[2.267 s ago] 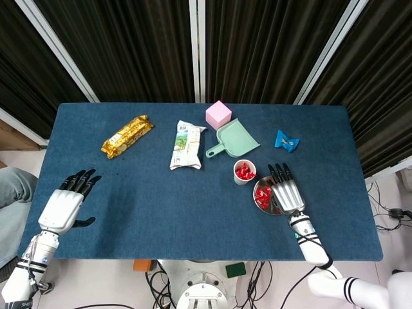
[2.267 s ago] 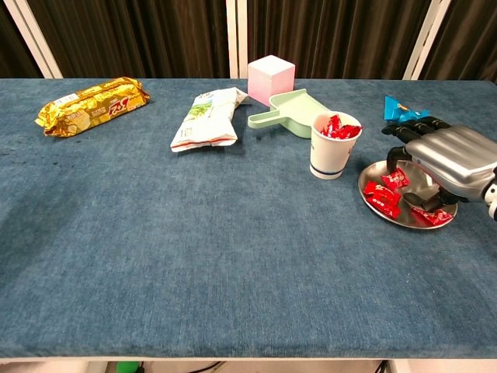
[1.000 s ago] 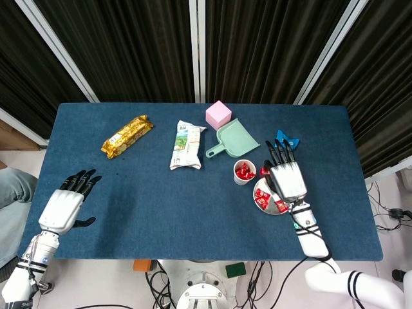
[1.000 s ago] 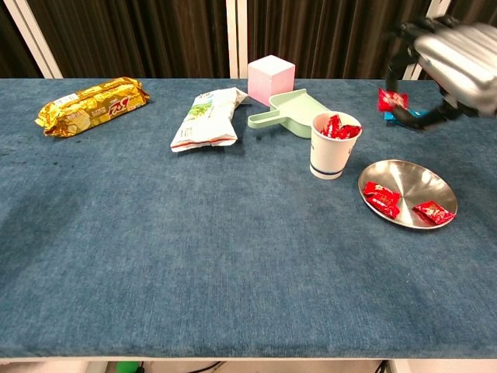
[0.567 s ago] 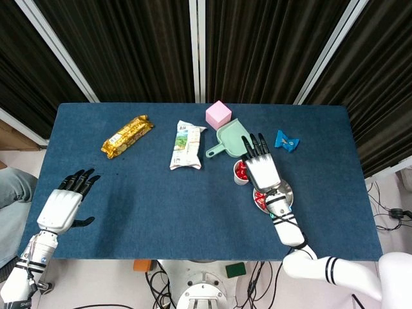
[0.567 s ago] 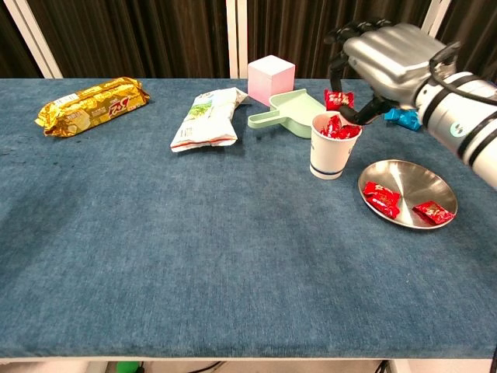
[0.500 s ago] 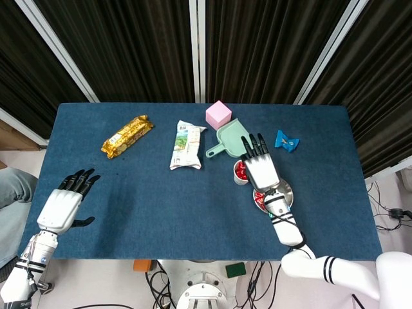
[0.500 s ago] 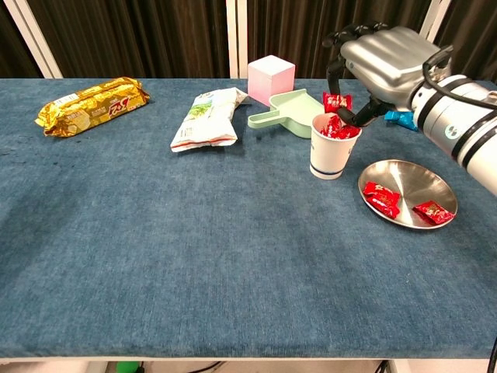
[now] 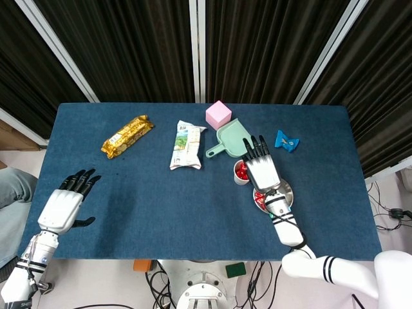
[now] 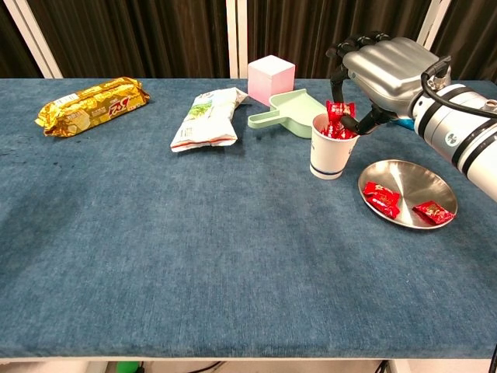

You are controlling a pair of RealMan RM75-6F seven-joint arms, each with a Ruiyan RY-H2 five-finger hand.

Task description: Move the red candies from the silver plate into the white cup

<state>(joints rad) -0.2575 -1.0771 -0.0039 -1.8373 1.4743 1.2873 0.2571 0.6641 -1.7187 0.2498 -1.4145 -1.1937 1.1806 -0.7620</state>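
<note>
Table [image 10: 233, 256]: blue cloth top; carries everything listed below.

Right hand [image 10: 380, 66]: raised directly over the cup, palm down, a red candy [image 10: 339, 109] pinched between thumb and a fingertip at the cup's mouth.

Left hand [image 9: 64, 207]: far across the table from the right hand, at the near left edge, fingers spread, nothing in it. Seen in the head view only.

Gold packet [image 10: 93, 103]: far to the right hand's left, at the back.

White packet [image 10: 206, 116]: left of the right hand, between the gold packet and the scoop.

Scoop [image 10: 289, 111]: pale green, just left of the right hand, behind the cup.

Plate [image 10: 433, 185]: silver, below and in front of the right hand, close beside the cup. Three candies [image 10: 381, 197] lie on it, two touching and one apart.

Pink cube [image 10: 271, 78]: behind the scoop, left of the right hand.

Cup [image 10: 329, 151]: white, upright, under the right hand's fingertips; red candies show at its rim.

Blue wrapper [image 9: 286, 141]: behind the right hand.
</note>
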